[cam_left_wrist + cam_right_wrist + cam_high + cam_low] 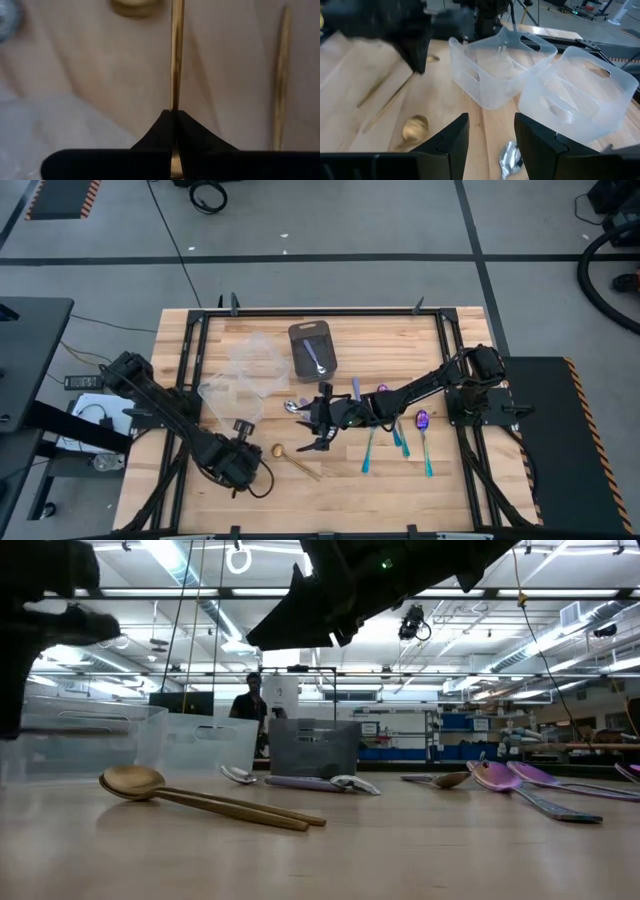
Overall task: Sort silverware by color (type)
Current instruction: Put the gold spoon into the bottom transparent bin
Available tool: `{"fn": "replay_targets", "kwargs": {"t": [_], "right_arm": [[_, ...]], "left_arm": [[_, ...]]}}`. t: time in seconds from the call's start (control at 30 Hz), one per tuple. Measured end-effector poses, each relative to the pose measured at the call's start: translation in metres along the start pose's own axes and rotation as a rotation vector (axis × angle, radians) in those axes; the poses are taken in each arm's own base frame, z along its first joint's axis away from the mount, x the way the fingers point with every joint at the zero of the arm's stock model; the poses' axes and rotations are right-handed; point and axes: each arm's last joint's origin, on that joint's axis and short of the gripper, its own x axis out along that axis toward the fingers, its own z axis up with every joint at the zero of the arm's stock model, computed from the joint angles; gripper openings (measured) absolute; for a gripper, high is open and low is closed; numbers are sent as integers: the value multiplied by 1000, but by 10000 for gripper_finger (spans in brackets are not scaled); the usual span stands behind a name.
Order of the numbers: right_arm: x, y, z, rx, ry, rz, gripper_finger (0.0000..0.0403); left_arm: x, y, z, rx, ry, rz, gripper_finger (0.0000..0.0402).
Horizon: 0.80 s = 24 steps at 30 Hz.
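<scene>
L hand (172,117) pinches gold spoon (176,55) (2 tubs (501,67) near); R hand (490,132) open.

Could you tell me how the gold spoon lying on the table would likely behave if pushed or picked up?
The gold spoon looks rigid metal, so probably stiff. Its slim handle lies flat on the wooden table, so pinching it may be slippery. Its rounded bowl suggests it could pivot when pushed.

Part of a thin gold rod (176,55) is hidden between the closed dark fingers (155,137) in the left wrist view, and a gold spoon's bowl is cut off by the picture's edge. A silver spoon (509,159) is partly covered by the right gripper's fingers (447,142).
</scene>
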Motion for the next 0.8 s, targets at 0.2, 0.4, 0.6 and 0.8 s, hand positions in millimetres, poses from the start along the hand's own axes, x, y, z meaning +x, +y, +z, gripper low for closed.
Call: {"fn": "replay_targets", "kwargs": {"t": [0.2, 0.4, 0.6, 0.8], "right_arm": [[-6, -3, 3, -11, 29, -34, 167], [-15, -9, 10, -11, 32, -106, 167], [-15, -9, 8, -14, 53, -108, 167], [-15, -9, 8, -13, 51, -105, 167]], "left_arm": [[-33, 16, -10, -91, -150, 110, 14], [-54, 39, -17, -249, -273, 159, 14], [-51, 50, -28, -345, -275, 189, 14], [-58, 57, -40, -273, -235, 215, 14]]}}
